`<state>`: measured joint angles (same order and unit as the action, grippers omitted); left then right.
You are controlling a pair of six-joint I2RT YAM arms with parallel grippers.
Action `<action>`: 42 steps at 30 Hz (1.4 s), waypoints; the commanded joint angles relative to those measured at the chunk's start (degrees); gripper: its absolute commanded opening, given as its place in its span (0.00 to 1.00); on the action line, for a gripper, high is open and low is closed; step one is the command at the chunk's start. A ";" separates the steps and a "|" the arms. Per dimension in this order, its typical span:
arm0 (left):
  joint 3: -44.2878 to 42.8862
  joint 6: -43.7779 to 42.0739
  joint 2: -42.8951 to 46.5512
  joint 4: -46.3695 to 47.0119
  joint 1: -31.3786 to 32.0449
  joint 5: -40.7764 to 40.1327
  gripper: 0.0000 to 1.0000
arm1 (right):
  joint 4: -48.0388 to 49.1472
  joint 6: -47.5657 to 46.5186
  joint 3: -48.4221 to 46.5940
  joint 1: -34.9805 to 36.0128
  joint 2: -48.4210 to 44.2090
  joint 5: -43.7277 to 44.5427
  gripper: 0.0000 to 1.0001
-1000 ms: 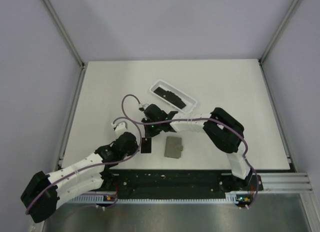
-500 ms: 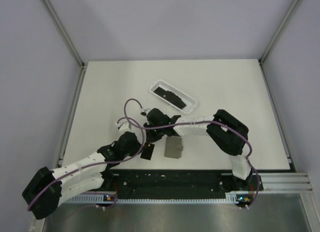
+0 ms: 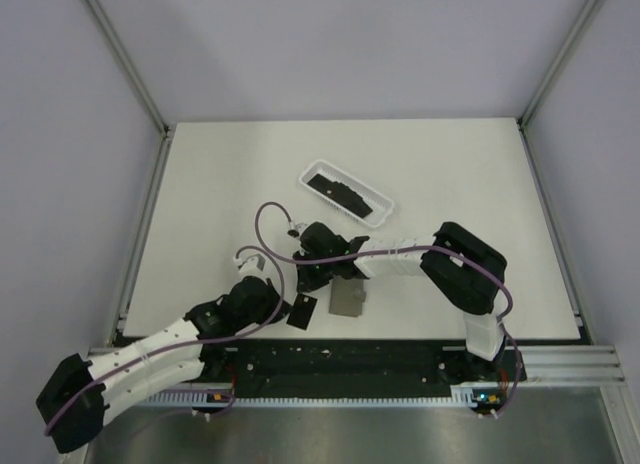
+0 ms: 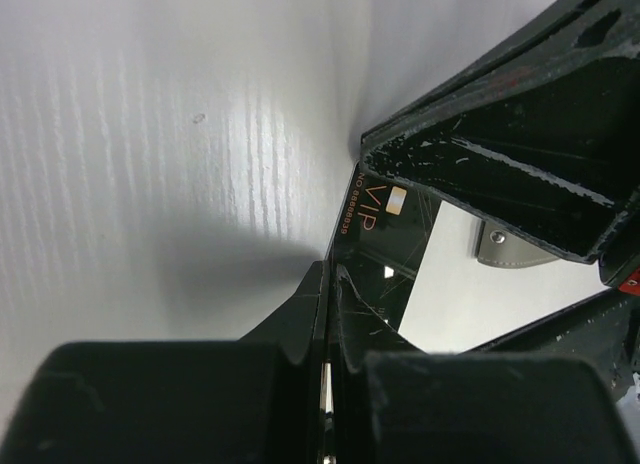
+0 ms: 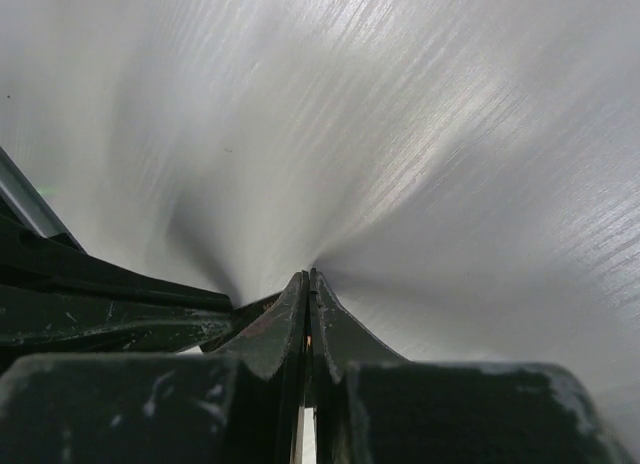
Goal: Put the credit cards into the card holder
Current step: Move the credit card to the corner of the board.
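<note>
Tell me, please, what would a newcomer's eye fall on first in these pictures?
First, the black card marked VIP, lying flat against the tips of the shut left gripper near the front of the table. The right gripper, also shut, seems to touch the card's far corner. Just to the right lies the grey card holder, and further back a white tray holds more black cards.
</note>
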<state>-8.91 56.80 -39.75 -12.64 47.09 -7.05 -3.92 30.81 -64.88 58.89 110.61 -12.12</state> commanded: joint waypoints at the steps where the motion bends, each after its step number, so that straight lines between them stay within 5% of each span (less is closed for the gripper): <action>1: 2.31 2.44 -0.07 -4.41 2.74 1.07 0.00 | -2.41 0.13 1.95 1.05 -0.83 0.78 0.00; 42: 1.61 18.61 -5.61 -3.97 24.89 -7.54 0.00 | -2.49 4.96 12.94 4.65 -9.88 4.74 0.00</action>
<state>-8.32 74.98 -43.77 -9.72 70.98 -13.23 -3.01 35.24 -54.28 62.57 102.48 -9.96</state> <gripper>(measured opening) 0.012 0.003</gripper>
